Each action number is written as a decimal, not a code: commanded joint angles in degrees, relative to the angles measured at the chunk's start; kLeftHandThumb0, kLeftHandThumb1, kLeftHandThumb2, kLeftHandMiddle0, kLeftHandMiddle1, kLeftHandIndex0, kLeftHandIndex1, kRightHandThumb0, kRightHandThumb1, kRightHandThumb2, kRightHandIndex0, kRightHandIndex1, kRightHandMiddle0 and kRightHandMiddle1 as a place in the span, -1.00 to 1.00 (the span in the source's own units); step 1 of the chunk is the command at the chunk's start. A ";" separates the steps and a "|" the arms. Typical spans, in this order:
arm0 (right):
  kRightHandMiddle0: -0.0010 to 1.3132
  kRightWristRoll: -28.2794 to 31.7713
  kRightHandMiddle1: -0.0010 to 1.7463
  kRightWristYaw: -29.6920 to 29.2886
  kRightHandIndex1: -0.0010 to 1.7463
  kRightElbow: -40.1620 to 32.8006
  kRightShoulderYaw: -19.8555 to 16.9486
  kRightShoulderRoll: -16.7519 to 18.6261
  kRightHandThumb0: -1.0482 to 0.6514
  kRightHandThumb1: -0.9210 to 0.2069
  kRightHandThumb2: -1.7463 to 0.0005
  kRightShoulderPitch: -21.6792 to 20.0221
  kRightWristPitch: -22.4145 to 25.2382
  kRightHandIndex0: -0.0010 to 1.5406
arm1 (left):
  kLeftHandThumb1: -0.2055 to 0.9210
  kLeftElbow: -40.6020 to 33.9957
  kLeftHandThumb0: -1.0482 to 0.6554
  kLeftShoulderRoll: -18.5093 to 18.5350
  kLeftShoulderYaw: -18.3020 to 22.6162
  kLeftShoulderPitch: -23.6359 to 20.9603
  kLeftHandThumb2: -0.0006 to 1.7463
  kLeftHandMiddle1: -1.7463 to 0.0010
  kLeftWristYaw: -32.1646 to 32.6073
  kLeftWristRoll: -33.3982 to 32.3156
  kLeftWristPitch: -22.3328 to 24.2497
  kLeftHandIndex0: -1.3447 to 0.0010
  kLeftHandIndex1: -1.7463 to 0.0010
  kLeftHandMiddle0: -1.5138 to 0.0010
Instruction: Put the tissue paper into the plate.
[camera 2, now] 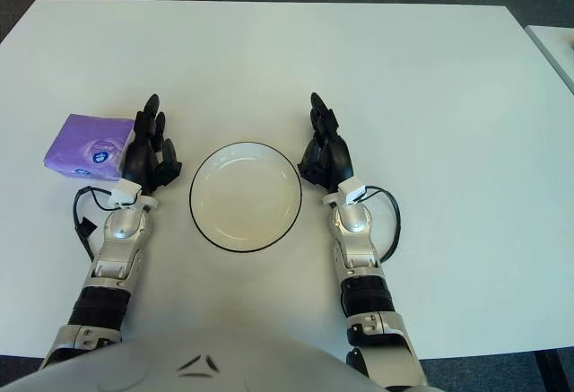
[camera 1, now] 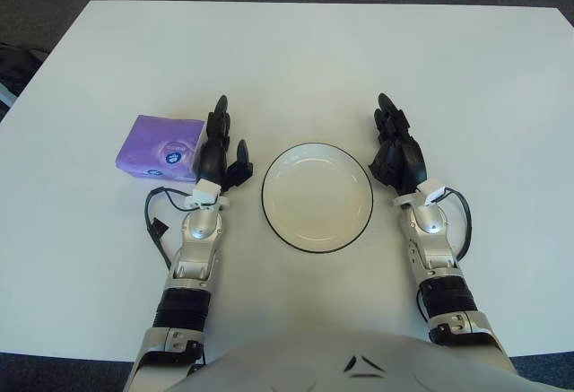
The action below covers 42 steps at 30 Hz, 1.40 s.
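A purple tissue pack (camera 1: 160, 147) lies flat on the white table, left of a white plate with a dark rim (camera 1: 317, 145). The plate holds nothing. My left hand (camera 1: 220, 148) rests on the table between the pack and the plate, its fingers straight and spread, right beside the pack's right edge and holding nothing. My right hand (camera 1: 396, 148) rests just right of the plate, fingers extended and empty.
The white table (camera 1: 314, 60) stretches far behind the hands. Its front edge is near my body and dark floor surrounds it. A dark object (camera 1: 16, 62) sits off the table's left edge.
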 commanded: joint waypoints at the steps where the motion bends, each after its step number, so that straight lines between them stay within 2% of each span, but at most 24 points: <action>1: -1.00 -0.83 -0.80 -0.15 -1.00 5.24 0.64 0.24 -0.75 -1.00 -0.28 7.27 4.63 -0.89 | 1.00 1.40 -0.71 0.14 -0.10 3.10 0.01 0.99 -0.26 0.45 1.94 1.00 0.79 0.79; 42: -1.00 -0.20 -0.80 0.32 -0.99 6.53 0.62 0.58 -0.73 -1.00 -0.26 6.72 4.37 -0.89 | 1.00 0.98 -0.70 0.46 0.14 3.26 0.00 0.99 -0.28 0.84 2.34 1.00 0.78 0.78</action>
